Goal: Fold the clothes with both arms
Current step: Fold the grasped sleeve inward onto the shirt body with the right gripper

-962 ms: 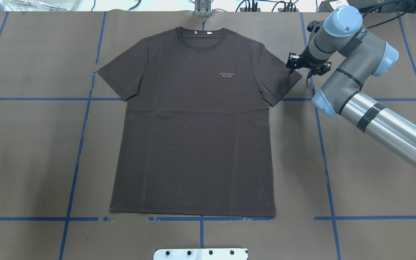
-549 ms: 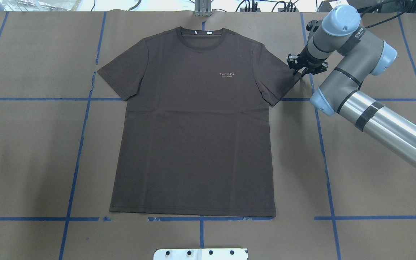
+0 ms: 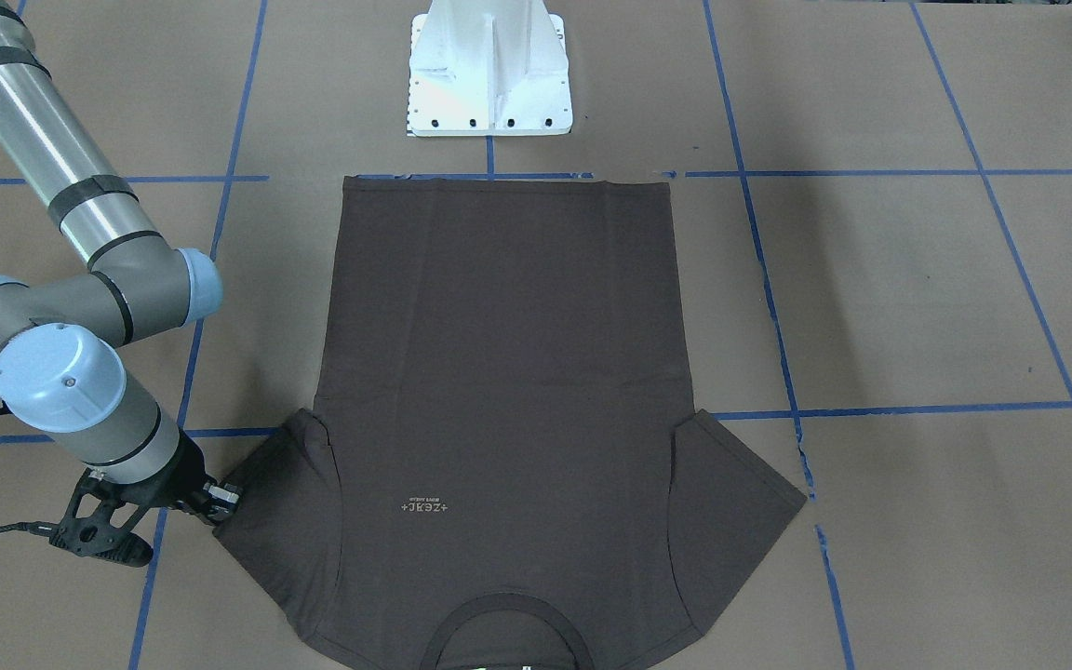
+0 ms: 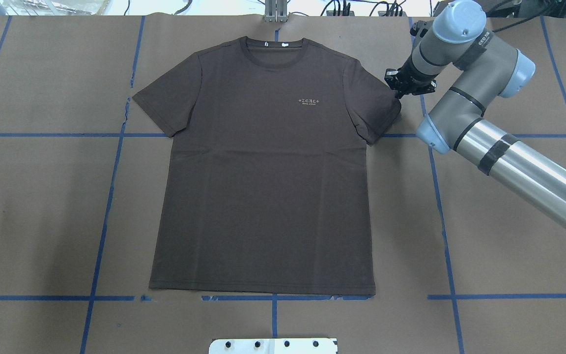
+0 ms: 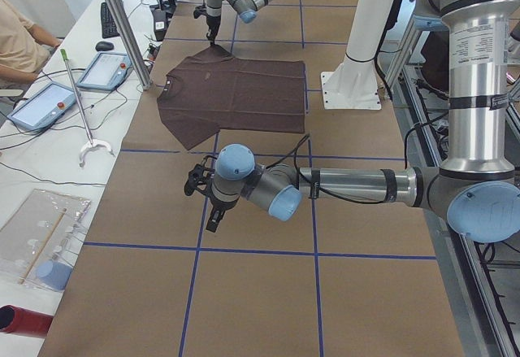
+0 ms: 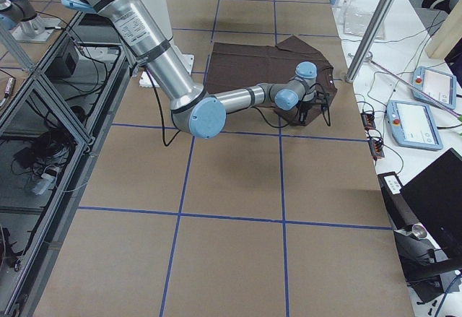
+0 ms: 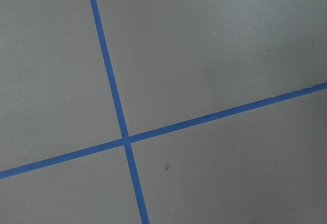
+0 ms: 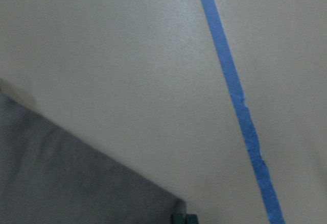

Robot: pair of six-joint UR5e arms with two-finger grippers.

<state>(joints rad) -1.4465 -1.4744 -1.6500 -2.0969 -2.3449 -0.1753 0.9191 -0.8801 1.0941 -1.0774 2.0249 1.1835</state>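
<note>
The dark brown-grey T-shirt lies flat, front up, collar at the far edge; it also shows in the front-facing view. My right gripper is down at the outer corner of the shirt's right-hand sleeve, its jaws narrowed on the sleeve's edge; the front-facing view shows it touching that corner. The right wrist view shows the fabric and a bare table. My left gripper hangs over bare table well away from the shirt; it is open.
The white pedestal base stands at the near edge behind the hem. Blue tape lines grid the brown table cover. A metal post stands past the collar. Tablets and an operator are beyond the table's far edge.
My right gripper went from open beside the sleeve to shut at its corner, shifting slightly left and away. The sleeve's tip drew a little inward. The rest of the shirt has not moved.
</note>
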